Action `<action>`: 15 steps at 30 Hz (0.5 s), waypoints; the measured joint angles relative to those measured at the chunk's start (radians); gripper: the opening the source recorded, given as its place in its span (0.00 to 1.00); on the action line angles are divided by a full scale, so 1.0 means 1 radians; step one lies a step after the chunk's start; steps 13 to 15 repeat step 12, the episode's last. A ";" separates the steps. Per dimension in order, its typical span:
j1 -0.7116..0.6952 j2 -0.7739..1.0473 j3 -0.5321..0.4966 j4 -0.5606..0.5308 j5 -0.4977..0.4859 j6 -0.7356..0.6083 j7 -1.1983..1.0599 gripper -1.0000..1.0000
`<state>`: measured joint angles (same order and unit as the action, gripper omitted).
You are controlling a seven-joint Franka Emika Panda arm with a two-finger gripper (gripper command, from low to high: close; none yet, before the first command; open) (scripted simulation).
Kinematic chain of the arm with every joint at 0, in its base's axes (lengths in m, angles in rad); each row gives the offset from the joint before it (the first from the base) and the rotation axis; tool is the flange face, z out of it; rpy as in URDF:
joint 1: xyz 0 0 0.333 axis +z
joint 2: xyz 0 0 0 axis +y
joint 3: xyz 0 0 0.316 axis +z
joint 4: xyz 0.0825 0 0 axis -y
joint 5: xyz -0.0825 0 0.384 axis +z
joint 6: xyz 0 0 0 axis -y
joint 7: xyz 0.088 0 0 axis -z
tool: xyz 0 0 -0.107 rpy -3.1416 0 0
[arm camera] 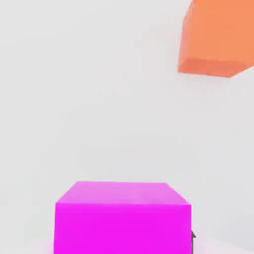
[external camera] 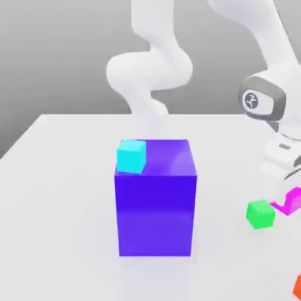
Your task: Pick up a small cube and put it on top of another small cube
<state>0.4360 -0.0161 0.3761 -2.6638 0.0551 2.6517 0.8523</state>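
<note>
The small cube (external camera: 296, 200), magenta and glossy, is at the exterior view's right edge, low over the white table. My gripper (external camera: 290, 193) comes down on it from above and is shut on it. The hand view has the same magenta cube (arm camera: 123, 218) close up, with table and an orange cube beyond it. A small green cube (external camera: 260, 213) rests on the table just to the exterior view's left of the magenta one. A small orange cube (external camera: 297, 287) lies nearer the front at the right edge, and it appears as the orange cube (arm camera: 218, 37) in the hand view.
A big blue-violet block (external camera: 156, 200) stands mid-table with a small cyan cube (external camera: 131, 156) on its top left corner. The white arm's base (external camera: 150, 76) rises behind it. The table (external camera: 59, 206) is white and bare to the exterior view's left.
</note>
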 joint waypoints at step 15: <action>0.043 0.135 -0.052 -0.090 -0.201 0.213 0.189 1.00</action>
